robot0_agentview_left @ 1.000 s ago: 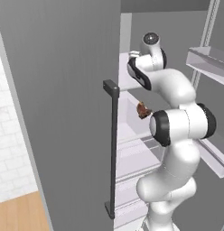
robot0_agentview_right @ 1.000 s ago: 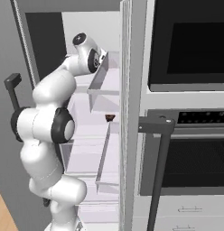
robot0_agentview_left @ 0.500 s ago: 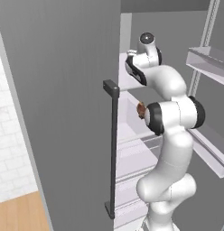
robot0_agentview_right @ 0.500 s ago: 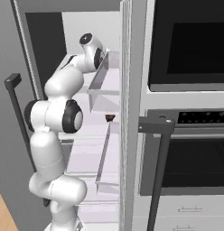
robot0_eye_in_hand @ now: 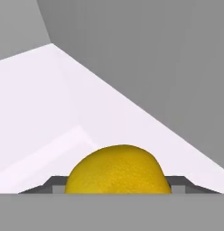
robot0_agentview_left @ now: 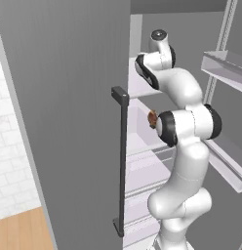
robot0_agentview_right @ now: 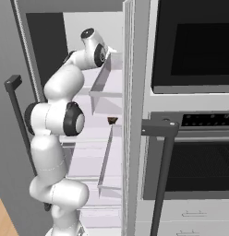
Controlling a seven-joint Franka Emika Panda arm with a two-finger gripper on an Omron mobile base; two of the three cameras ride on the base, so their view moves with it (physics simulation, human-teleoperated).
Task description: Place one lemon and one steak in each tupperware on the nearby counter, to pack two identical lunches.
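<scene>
Yellow and pebbled, a lemon (robot0_eye_in_hand: 117, 169) is sitting at the bottom of the hand view, right between the dark finger tips (robot0_eye_in_hand: 49, 184) that are poking out on either side of it. The gripper (robot0_eye_in_hand: 118, 186) is flanking the fruit, its jaws standing partly apart, and they are pressing on the skin, but whether the lemon is lifted I cannot tell. It is showing against a pale fridge shelf (robot0_eye_in_hand: 50, 103), near that shelf's back edge where the grey rear wall is rising.

Outward from there, the arm (robot0_agentview_left: 184, 122) is reaching high into the open fridge, its hand buried past the shelf's front edge in both base views. A small brown item, probably a steak (robot0_agentview_left: 152, 117), is lying lower down on another shelf, partly hidden behind the arm's elbow in the left base view and peeking past the door bins in the right base view (robot0_agentview_right: 112, 120).

As for progress, the job is looking like it is barely starting. No tupperware and no surface are appearing in these pictures, so nothing can be said to be packed. This first lemon is still in the fridge, the steak is lying untouched, and both lunches appear to be waiting on everything: lifting out, carrying over, and setting down.
</scene>
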